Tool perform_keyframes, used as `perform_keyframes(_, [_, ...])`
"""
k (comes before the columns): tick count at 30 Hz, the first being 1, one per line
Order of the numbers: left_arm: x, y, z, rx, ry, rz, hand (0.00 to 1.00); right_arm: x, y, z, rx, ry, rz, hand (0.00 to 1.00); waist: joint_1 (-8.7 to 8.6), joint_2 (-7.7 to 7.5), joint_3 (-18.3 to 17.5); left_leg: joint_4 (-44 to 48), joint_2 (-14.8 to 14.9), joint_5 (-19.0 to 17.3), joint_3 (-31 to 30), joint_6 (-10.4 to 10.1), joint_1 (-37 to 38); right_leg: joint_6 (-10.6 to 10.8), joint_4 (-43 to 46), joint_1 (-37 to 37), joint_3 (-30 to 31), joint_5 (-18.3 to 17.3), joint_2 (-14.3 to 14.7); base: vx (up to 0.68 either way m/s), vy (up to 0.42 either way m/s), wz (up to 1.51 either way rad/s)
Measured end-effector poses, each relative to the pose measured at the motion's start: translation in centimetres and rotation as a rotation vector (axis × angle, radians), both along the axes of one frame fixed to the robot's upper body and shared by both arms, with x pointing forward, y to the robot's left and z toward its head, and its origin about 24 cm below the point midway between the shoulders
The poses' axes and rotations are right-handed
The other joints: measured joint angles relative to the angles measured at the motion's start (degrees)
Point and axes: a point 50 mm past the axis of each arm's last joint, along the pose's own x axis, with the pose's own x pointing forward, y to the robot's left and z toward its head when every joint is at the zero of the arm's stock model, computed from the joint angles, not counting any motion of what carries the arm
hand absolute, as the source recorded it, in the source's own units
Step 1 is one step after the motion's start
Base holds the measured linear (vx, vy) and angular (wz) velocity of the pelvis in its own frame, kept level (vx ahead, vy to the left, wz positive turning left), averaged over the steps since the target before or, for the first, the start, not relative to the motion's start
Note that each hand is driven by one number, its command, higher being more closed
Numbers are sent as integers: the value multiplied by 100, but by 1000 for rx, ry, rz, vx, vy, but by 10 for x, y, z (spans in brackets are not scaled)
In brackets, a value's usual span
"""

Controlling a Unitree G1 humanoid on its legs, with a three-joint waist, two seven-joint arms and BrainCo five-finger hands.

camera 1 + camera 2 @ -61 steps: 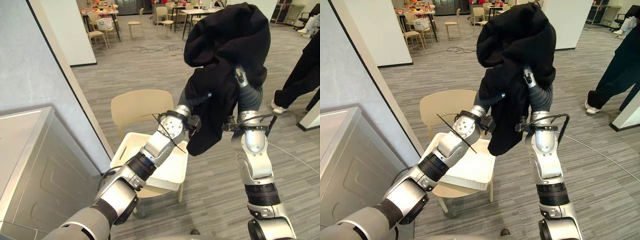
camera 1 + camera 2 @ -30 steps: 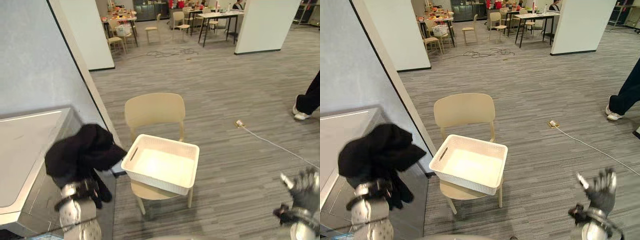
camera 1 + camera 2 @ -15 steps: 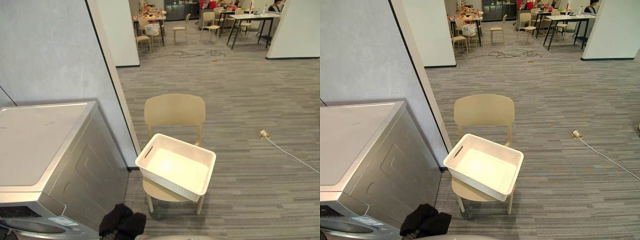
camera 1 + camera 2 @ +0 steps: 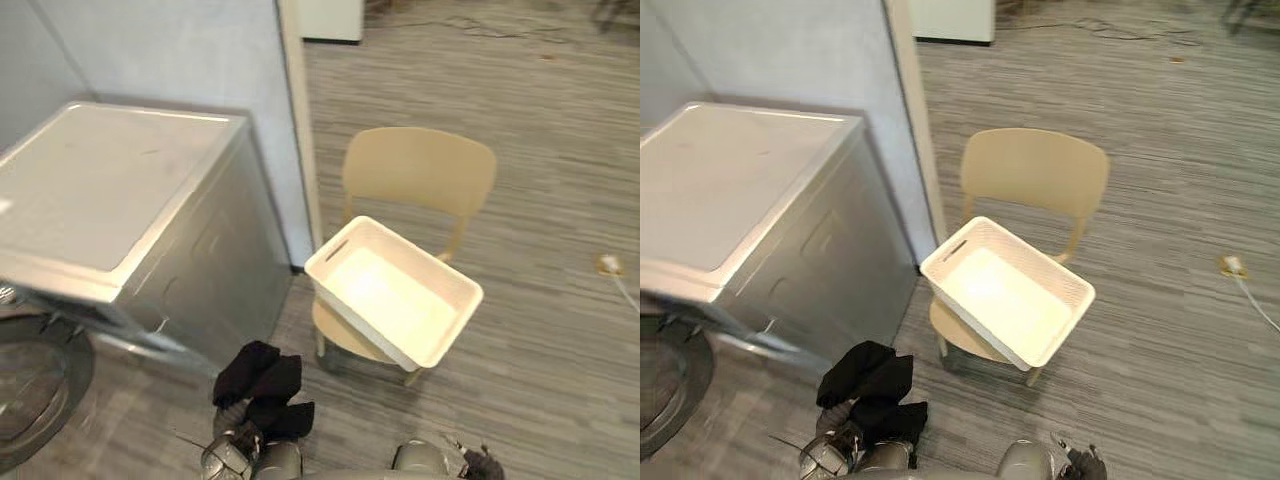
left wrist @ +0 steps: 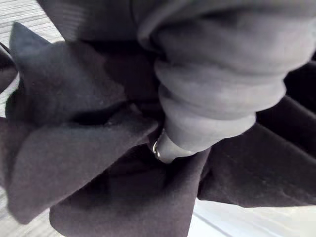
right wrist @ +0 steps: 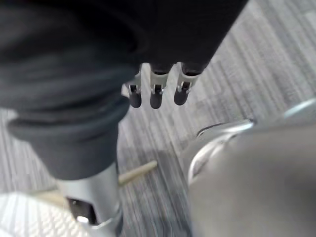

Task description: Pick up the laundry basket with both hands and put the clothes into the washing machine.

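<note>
One dark bundle of clothes (image 4: 258, 385) rides on top of the left robot hand (image 4: 232, 458), low in front of the washing machine (image 4: 120, 190). In the left wrist view the cloth wraps that robot hand so fully that how far it is closed cannot be told. The bundle does not slide off, which suggests a grasp. The right robot hand (image 6: 156, 91) hangs beside the left one over bare floor (image 4: 560, 380), its fingers straight and relaxed, with nothing in it.

The white basket (image 4: 390, 295) stands empty on a beige chair (image 4: 420, 170), beyond both robot hands and apart from them. The step in hand looks like the loading itself: the clothes are out of the basket and not yet in the machine. A round door (image 4: 30, 390) sits low on the machine's front, to the left of the left robot hand and near it. It seems to stand open, though the opening itself is cut off at the view's edge.

The next move calls for carrying the bundle leftward and down to that door, then pushing it well inside. The release should leave no cloth trailing over the rim. The right robot hand is free to tuck in any loose end.
</note>
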Motion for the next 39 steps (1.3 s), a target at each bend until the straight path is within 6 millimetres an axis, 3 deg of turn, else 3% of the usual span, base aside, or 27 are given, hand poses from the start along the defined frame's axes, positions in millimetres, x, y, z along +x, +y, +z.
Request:
perform_keyframes(2, [6, -5, 5, 11, -23, -33, 100, 5, 2, 1, -2, -11, -2, 0, -11, 52, -31, 1091, 634, -51, 529, 31, -58, -4, -6, 326, -540, 10, -95, 6, 35, 102])
perform_keyframes(4, [15, -12, 9, 20, -42, -67, 100, 3, 3, 0, 8, -14, -30, 0, -57, 80, -80, 1321, 1377, -150, 768, -57, -32, 175, -121, 498, -935, 140, -133, 11, 194, 97])
perform_keyframes(5, [16, -14, 9, 18, -43, -76, 100, 2, 1, 0, 10, -10, -45, 0, -53, 119, -122, 1192, 1494, -134, 731, -85, -33, 226, -161, 490, -972, 222, -123, 91, 332, 61])
perform_keyframes(6, [16, -15, 6, 16, -31, -85, 100, -1, -5, -2, 18, 2, -94, 0, -69, 260, -238, 634, 1302, -325, 383, -730, 100, 374, -443, 473, -1019, 508, -75, 92, 316, 50])
perform_keyframes(8, [23, -7, 8, 52, -35, -108, 100, -11, 6, -11, 80, 77, -124, 0, -75, 78, -273, 528, 917, -454, 101, -1138, -77, 366, -1246, 636, -949, 994, -24, 42, 417, 55])
perform_keyframes(10, [21, 2, 8, 90, -26, -131, 100, -18, 11, -15, 104, 108, -132, 0, -89, 44, -295, 613, 788, -562, -6, -1267, -88, 393, -1636, 884, -936, 1250, 11, 12, 323, 36])
perform_keyframes(13, [20, 23, 12, 170, -28, -148, 100, -16, 11, -14, 108, 109, -130, 0, -30, 49, -325, 1010, 644, -766, -76, -1175, -225, 418, -1992, 1103, -804, 1706, -14, -54, 248, 15])
perform_keyframes(17, [25, 23, 19, 193, -64, -169, 100, -5, 5, -11, 94, 88, -121, 0, 135, 141, -341, 1382, 370, -1091, -78, -997, -797, 318, -1984, 895, -902, 1645, -283, -146, 145, 20])
perform_keyframes(18, [22, 20, 19, 191, -64, -174, 100, -5, 5, -11, 91, 87, -122, 0, 125, 141, -326, 1349, 221, -1095, -118, -974, -856, 23, -1850, 919, -871, 1673, -398, -168, 152, 75])
perform_keyframes(19, [16, 16, 17, 191, -53, -185, 100, -6, 2, -10, 84, 79, -122, 0, 111, 184, -333, 1140, 135, -1062, -186, -912, -732, -601, -1648, 918, -543, 1907, -390, -152, 146, 74])
perform_keyframes(20, [13, 16, 17, 193, -48, -187, 100, -5, 4, -9, 86, 74, -122, 0, 121, 192, -335, 1009, 115, -1026, -213, -859, -652, -824, -1532, 892, -340, 1991, -358, -122, 114, 87])
perform_keyframes(21, [11, 14, 16, 188, -48, -192, 100, -3, 10, -10, 102, 64, -126, 0, 107, 219, -297, 594, 82, -852, -364, -770, -480, -900, -1003, 701, 393, 1488, -60, -4, 14, 102])
perform_keyframes(22, [13, 19, 19, 205, -57, -190, 100, -6, 26, -12, 143, 66, -124, 0, 101, -99, -360, 199, -66, -726, -413, -668, -324, -1021, -673, 534, 974, 630, 413, 24, -43, 107])
perform_keyframes(23, [13, 18, 19, 201, -58, -187, 100, -4, 29, -12, 147, 54, -123, 0, 109, -143, -364, 243, -81, -728, -430, -673, -383, -1289, -657, 546, 1000, 343, 506, -4, -95, 77])
perform_keyframes(24, [10, 14, 16, 185, -48, -184, 100, 3, 33, -10, 152, 27, -112, 0, 164, -196, -336, 413, -145, -679, -508, -707, -461, -1312, -713, 643, 1227, 60, 555, -62, -58, 23])
perform_keyframes(25, [8, 13, 15, 181, -36, -186, 100, 8, 41, -9, 164, 10, -86, 0, 206, -261, -329, 378, -205, -530, -583, -706, -450, -1074, -830, 701, 1278, -191, 552, -104, -85, 13])
perform_keyframes(27, [17, 5, 17, 185, -53, -241, 100, 14, 43, -7, 174, -17, -60, 0, 184, -312, -341, -472, -234, -238, -807, -811, -388, -855, -1486, 814, 1658, -509, 1011, -40, -173, 89])
perform_keyframes(28, [31, 1, 25, 184, -106, -262, 100, 9, 40, -8, 170, -21, -91, 0, -10, -649, -269, 955, -456, -410, -263, -423, -779, -590, -1451, 810, 1726, -464, 916, 32, -165, 161])
perform_keyframes(29, [33, -6, 25, 166, -112, -268, 100, 2, 37, -8, 161, -11, -113, 0, -67, -694, -192, 1623, -603, -551, 91, -168, -627, -17, -1285, 945, 1684, -250, 817, 74, -121, 148])
perform_keyframes(30, [35, -25, 24, 113, -116, -273, 100, -7, 20, -7, 116, -3, -127, 0, -100, -287, -106, 1002, -521, -1317, 126, 176, 105, 6, -213, 610, 1639, -348, 1059, -44, -117, 109])
perform_keyframes(31, [40, -31, 26, 104, -130, -282, 100, -11, 22, -8, 121, 5, -128, 0, -151, -270, -48, 636, -505, -1195, -82, -124, 244, -140, 490, 161, 2000, -634, 1223, -19, -195, 111])
perform_keyframes(32, [42, -33, 27, 107, -139, -298, 100, -19, 30, -11, 144, 31, -134, 0, -205, -364, -111, 344, -537, -1085, -416, -390, 414, -575, 237, -170, 2202, -757, 1645, 0, -193, 96])
perform_keyframes(33, [43, -34, 28, 111, -148, -307, 100, -22, 36, -12, 161, 44, -129, 0, -219, -541, -186, 684, -713, -1187, -607, -450, 365, -786, -84, -351, 2178, -417, 1736, 198, -180, 98])
perform_keyframes(34, [41, -43, 26, 89, -137, -323, 100, -34, 29, -13, 140, 69, -135, 0, -333, -347, -267, 1500, -708, -1476, -944, -482, 265, -714, 120, -289, 1982, -517, 1807, 292, -112, 54])
perform_keyframes(35, [39, -55, 26, 65, -142, -359, 100, -38, 21, -12, 121, 72, -148, 0, -247, -55, -403, 1536, -473, -1856, -1094, -602, 314, -733, 118, -283, 1936, -530, 2016, 281, -85, 36])
perform_keyframes(37, [37, -59, 25, 50, -143, -373, 100, -34, 18, -11, 110, 66, -131, 0, -267, 82, -430, 1923, -460, -1874, -1134, -676, 269, -803, 51, -104, 1914, -629, 2133, 158, -55, -2])
perform_keyframes(39, [27, -59, 21, 37, -118, -362, 100, -34, 18, -11, 113, 66, -136, 0, -308, 117, -405, 3147, -411, -1559, -1200, -1315, -34, -827, -21, 307, 1907, -759, 2211, 121, -49, -2])
